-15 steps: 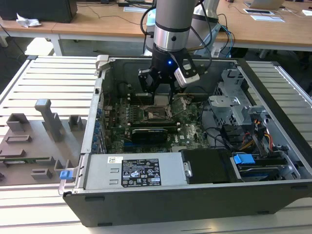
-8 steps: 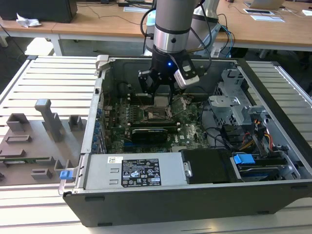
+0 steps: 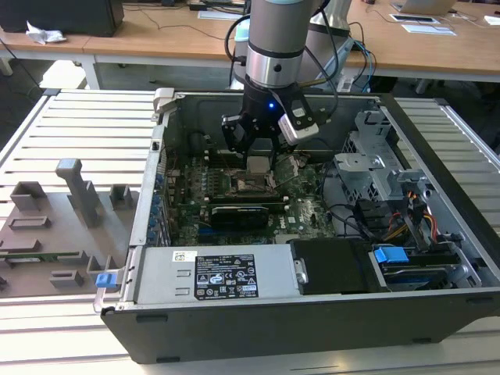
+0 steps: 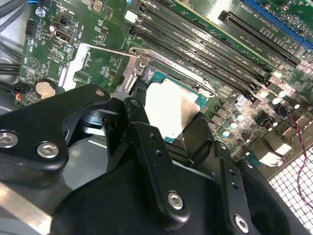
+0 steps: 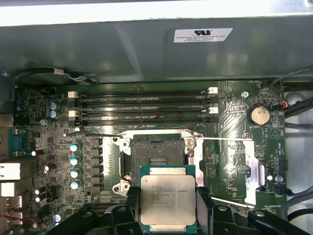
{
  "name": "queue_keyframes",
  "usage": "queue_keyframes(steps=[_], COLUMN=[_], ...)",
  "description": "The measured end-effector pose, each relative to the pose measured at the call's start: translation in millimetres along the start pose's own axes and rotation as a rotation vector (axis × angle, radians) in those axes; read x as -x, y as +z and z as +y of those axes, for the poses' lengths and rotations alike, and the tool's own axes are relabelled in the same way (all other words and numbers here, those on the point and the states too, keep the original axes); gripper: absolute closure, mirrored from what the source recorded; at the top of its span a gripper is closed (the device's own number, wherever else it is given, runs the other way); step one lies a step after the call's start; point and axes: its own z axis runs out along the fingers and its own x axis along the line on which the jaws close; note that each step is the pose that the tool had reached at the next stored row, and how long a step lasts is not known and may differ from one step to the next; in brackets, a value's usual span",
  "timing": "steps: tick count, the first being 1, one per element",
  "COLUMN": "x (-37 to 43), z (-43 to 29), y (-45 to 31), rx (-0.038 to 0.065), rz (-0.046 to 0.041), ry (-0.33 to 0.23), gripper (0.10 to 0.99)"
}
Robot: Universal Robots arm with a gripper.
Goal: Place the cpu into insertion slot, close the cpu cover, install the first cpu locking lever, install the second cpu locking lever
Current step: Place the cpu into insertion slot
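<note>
My gripper [image 3: 258, 168] reaches down into the open computer case and is shut on the cpu [image 5: 167, 198], a flat silver square on a green carrier edge. Black fingers [image 5: 204, 205] press its two opposite sides. In the first wrist view the insertion slot [image 5: 152, 156] lies uncovered just beyond the chip, with a pale frame and a dark contact field. The cpu cover [image 5: 248, 169] is swung open to one side of the socket, and thin wire levers [image 5: 93, 133] stick out from the socket. In the second wrist view the cpu [image 4: 171, 110] hangs over the board beside the open cover [image 4: 98, 63].
Long memory slots [image 5: 142, 105] run just past the socket, with a coin battery [image 5: 258, 115] nearby. A black card [image 3: 242, 211] and the power supply [image 3: 219, 273] lie nearer the case front. Drive cage and cables [image 3: 391, 203] fill the exterior view's right. Grey fixtures [image 3: 62, 219] stand outside on the left.
</note>
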Motion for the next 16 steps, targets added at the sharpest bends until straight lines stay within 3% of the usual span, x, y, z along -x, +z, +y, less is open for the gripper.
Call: queue_keyframes(steps=[6,11,16], x=[0.0,0.0,0.0], z=[0.0,0.0,0.0], y=[0.1,1.2,1.6], rx=[0.0,-0.006,-0.012], rz=[-0.0003,-0.0024,-0.0034], ry=[0.017,0.117,0.158], gripper=[0.545,0.545,0.545])
